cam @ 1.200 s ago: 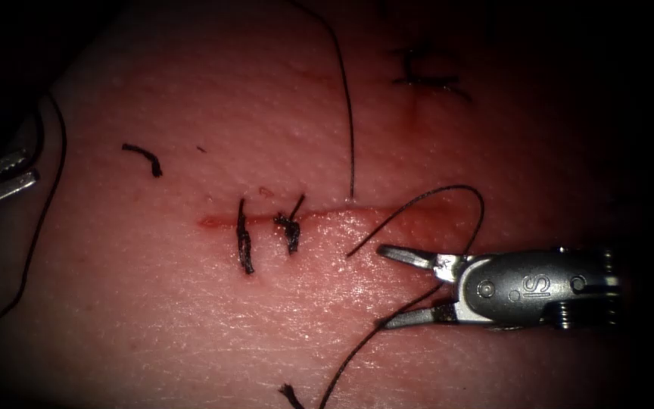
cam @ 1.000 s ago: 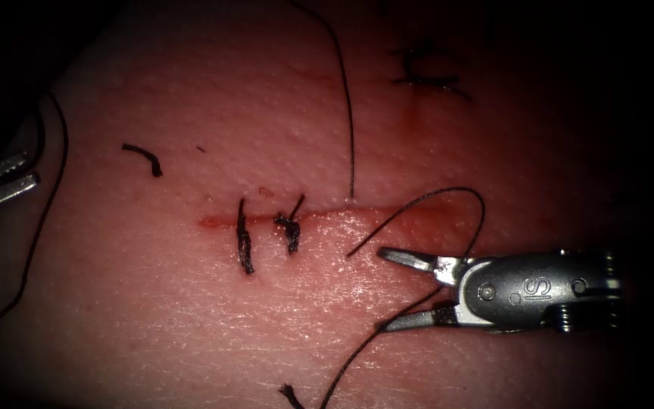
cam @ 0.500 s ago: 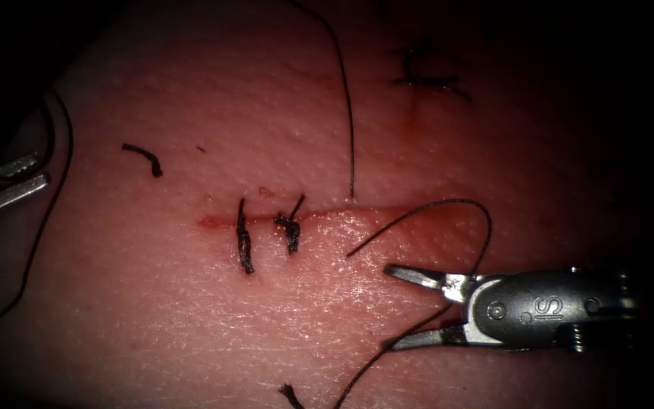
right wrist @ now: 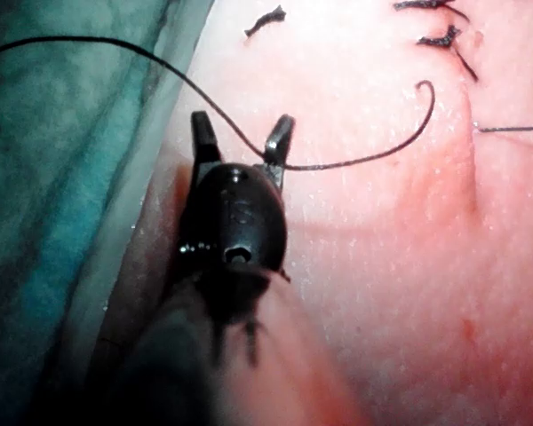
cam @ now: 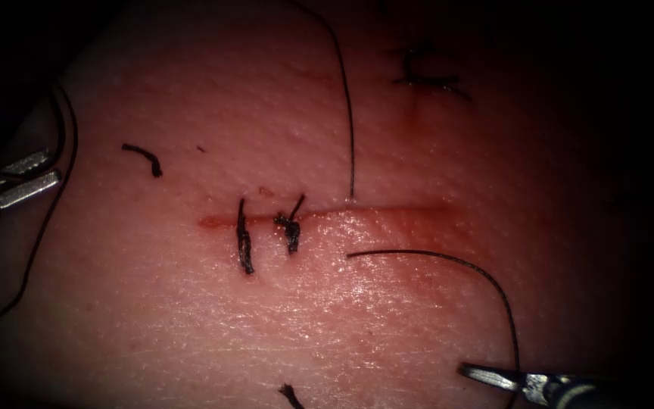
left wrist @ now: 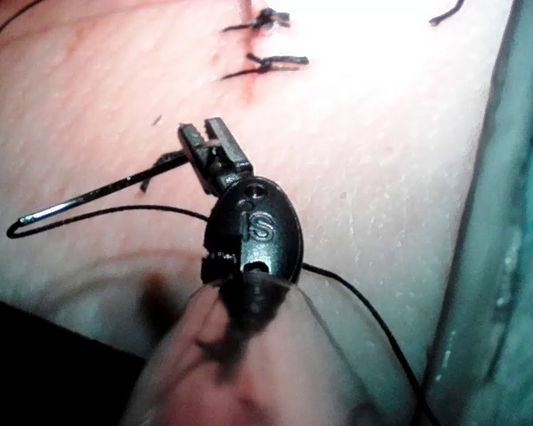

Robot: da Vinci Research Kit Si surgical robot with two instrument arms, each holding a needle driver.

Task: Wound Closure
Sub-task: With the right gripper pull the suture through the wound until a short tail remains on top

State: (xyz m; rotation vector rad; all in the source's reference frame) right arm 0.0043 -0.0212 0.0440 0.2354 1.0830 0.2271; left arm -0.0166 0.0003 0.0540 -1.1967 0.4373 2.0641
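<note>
The tissue (cam: 191, 318) has a horizontal cut (cam: 387, 214) with two dark stitches (cam: 244, 246) near its left end. My left tool (cam: 48, 170) stays at the far left, off the cut. Its jaws are shut on the curved needle (left wrist: 98, 193), gripping it far from its thread end, and the needle is clear of the tissue. My right tool (right wrist: 240, 129) is low on the right, below the cut, with its jaws open. The thread (right wrist: 355, 160) lies across them, held by nothing. The thread (cam: 351, 113) leaves the cut upward, and its free tail (cam: 448, 259) arcs toward the right tool (cam: 524, 382).
An older stitch (cam: 421, 76) sits at the upper right. Cut thread ends lie at the upper left (cam: 145, 157) and the bottom middle (cam: 291, 394). Red fluid lines the cut. Teal drape (right wrist: 62, 177) borders the tissue.
My right tool has moved down and to the right with its jaws still open. The thread tail's loop swung lower with it. My left tool crept slightly right.
</note>
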